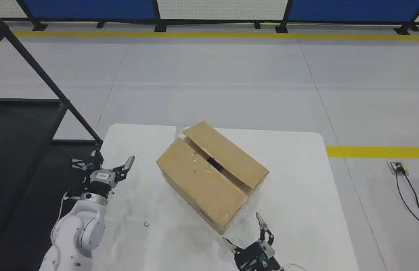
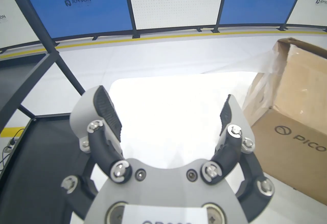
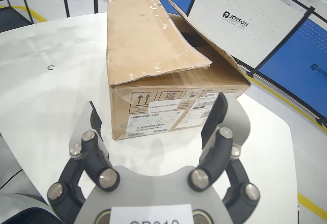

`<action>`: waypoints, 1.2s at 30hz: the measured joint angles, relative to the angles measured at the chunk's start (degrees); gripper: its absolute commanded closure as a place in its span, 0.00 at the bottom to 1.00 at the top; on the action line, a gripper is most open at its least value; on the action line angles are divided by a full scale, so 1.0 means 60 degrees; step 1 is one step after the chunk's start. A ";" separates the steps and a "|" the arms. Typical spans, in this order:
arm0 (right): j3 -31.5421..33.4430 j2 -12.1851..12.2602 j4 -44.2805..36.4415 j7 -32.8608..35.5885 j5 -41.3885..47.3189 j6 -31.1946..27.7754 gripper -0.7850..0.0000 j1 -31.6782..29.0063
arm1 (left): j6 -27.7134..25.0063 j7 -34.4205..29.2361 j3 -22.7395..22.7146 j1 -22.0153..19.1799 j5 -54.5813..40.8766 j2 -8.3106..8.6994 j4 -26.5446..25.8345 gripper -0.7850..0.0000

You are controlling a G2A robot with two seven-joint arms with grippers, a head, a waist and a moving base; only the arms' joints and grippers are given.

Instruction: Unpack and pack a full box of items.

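— Cardboard box [image 1: 212, 175], where does it stand?

— It stands on the white table [image 1: 128, 146], about in the middle, turned at an angle to the table's edges. Its two top flaps are folded down but not sealed. A dark gap runs between them, and one flap is lifted a little above the other. What is inside I cannot see.

— And the left gripper [image 2: 166, 102]?

— It hangs over the table beside a long side of the box, apart from it. Its fingers are spread wide, with nothing between them.

— The right gripper [image 3: 155, 105]?

— It is in front of the short end of the box, the end which carries the paper labels [image 3: 150, 121]. It is near the box but does not touch it. Its fingers also are spread, and they hold nothing.

— Is something else near the box?

— Yes. A small dark C-shaped piece [image 3: 51, 67] lies on the table, on the same side of the box as the left gripper and well apart from the box. What it is, I cannot tell.

— And farther from the box?

— A black metal rack [image 1: 23, 156] stands beyond the left gripper, seen from the box. Blue and white panels [image 1: 87, 8] stand on the floor far behind the box. A yellow line [image 1: 375, 152] is painted on the grey floor on the box's opposite side.
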 measured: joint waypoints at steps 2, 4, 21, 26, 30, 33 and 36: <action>-0.0349 -0.0091 0.0263 -0.0201 -0.0036 0.0604 0.00 0.0104 | -0.0090 -0.0004 0.0112 -0.0285 0.0084 -0.0002 0.0324 0.00; -0.0603 -0.0166 0.0489 -0.0425 -0.0030 0.1014 0.00 0.0214 | -0.0163 0.0006 0.0218 -0.0481 0.0201 -0.0003 0.0555 0.00; -0.1057 -0.0592 0.1515 0.0017 0.0341 0.2217 0.00 0.1441 | -0.0377 0.0036 0.0897 -0.1201 0.0771 -0.0032 0.1404 0.00; -0.0740 -0.0590 0.1419 -0.0170 0.0482 0.2378 0.00 0.1213 | -0.0454 -0.0037 0.1208 -0.1299 0.0992 -0.0058 0.1368 0.00; -0.0363 -0.0565 0.1326 -0.0301 0.0707 0.2391 0.00 0.1010 | -0.0482 -0.0076 0.1493 -0.1382 0.1149 -0.0093 0.1389 0.00; -0.0007 -0.0540 0.1306 -0.0441 0.1024 0.2281 0.00 0.0876 | -0.0505 -0.0079 0.1682 -0.1440 0.1251 -0.0116 0.1419 0.00; 0.0336 -0.0517 0.1262 -0.0657 0.1394 0.2117 0.00 0.0737 | -0.0651 -0.0068 0.1841 -0.1444 0.1365 -0.0125 0.1419 0.00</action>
